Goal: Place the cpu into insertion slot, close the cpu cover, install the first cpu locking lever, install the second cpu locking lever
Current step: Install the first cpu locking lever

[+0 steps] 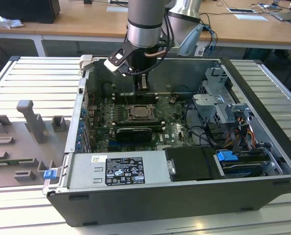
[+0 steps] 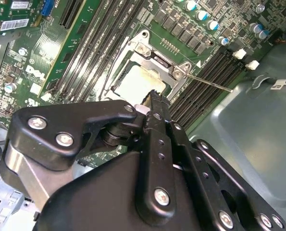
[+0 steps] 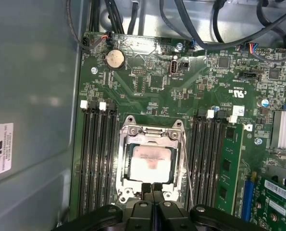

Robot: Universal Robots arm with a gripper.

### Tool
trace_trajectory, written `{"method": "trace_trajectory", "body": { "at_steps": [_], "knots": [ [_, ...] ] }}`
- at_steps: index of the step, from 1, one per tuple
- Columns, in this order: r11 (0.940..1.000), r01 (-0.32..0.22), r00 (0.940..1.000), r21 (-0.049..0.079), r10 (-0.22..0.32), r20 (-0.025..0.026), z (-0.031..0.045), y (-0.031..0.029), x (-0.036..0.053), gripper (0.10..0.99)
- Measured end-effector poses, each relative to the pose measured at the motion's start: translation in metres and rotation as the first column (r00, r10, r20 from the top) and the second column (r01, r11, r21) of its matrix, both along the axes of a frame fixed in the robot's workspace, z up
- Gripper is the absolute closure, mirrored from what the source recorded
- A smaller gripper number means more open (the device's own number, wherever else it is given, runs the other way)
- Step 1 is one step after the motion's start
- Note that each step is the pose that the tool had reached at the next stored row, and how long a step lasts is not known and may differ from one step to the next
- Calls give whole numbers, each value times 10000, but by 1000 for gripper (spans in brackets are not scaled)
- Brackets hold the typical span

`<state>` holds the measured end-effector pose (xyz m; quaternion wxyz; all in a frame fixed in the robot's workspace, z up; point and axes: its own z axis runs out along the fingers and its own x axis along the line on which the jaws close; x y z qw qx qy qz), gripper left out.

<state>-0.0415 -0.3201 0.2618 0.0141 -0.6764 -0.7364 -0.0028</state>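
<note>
You have the cpu (image 3: 151,161) seated in the slot (image 3: 129,166) with the cover (image 3: 152,132) down over it, your end effector (image 3: 152,188) clenched empty at the cover's edge, and one lever (image 3: 186,168) looks unlatched, so the levers seem left to do.

My arm (image 1: 144,22), pictured in the exterior view, was a silver-grey cylinder ringed by a dark band. A pale blue joint cap (image 1: 189,43) sat behind it, black cables (image 1: 167,39) looped past its wrist, and a white-and-black camera mount (image 1: 117,59) jutted from one side. In the second wrist view, the gripper (image 2: 155,96) was matt black, its linkage bars (image 2: 155,159) pinned with bright silver screws (image 2: 162,196).
</note>
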Motion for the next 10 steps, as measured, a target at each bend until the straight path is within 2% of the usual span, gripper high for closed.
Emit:
{"method": "trace_trajectory", "body": {
  "at_steps": [3,5,8,10],
  "knots": [
    [10000,-9,10000,1,9,2,11,1,-7,980],
    [9993,-364,9993,-5,364,0,12,0,-9,980],
    [9947,-1032,9947,-6,1032,0,9,0,-9,980],
    [9886,-1508,9886,-6,1508,-1,8,0,-10,980]
  ]
}}
